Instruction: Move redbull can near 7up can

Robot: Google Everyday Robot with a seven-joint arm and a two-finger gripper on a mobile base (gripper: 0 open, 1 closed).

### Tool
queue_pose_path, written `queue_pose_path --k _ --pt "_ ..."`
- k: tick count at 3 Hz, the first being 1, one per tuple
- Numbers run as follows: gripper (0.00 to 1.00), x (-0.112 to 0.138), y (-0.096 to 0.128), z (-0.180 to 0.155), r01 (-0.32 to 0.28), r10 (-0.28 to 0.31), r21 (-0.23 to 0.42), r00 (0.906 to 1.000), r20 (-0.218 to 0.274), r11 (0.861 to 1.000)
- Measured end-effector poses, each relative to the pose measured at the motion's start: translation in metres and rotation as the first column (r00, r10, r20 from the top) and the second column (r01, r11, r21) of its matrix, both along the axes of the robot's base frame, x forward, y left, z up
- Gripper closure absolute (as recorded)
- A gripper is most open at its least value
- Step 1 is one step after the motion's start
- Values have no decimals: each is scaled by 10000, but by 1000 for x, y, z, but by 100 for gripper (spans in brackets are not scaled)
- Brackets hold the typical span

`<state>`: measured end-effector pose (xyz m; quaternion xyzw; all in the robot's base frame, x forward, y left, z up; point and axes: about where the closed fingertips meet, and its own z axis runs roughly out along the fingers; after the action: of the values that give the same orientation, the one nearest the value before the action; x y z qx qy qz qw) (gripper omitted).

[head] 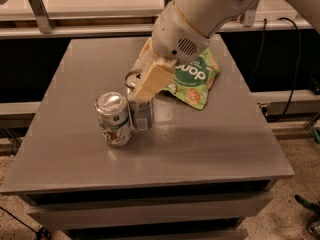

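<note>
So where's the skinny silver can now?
The redbull can stands close beside the 7up can, on its right in the camera view, with the pincer gripping its top.

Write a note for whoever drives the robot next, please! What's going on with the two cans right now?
The gripper is over the middle of the table, jaws closed around the top of the redbull can.
The redbull can stands upright right beside the 7up can, on its right in the camera view; I cannot tell if they touch. The green snack bag lies behind them.
Done: the redbull can is next to the 7up can.
Left: check that it rests on the table, open the jaws, and lift away without knocking either can.
</note>
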<state>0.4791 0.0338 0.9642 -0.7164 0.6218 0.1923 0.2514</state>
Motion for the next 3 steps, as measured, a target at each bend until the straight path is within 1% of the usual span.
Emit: queue_pose_path --k 1,2,3 --pt "82 -1 1 1 -19 19 -3 10000 28 10000" --pt "58 -2 2 2 -38 38 -6 10000 53 10000" --pt "35 -1 7 -10 -315 302 -210 9979 -580 9993"
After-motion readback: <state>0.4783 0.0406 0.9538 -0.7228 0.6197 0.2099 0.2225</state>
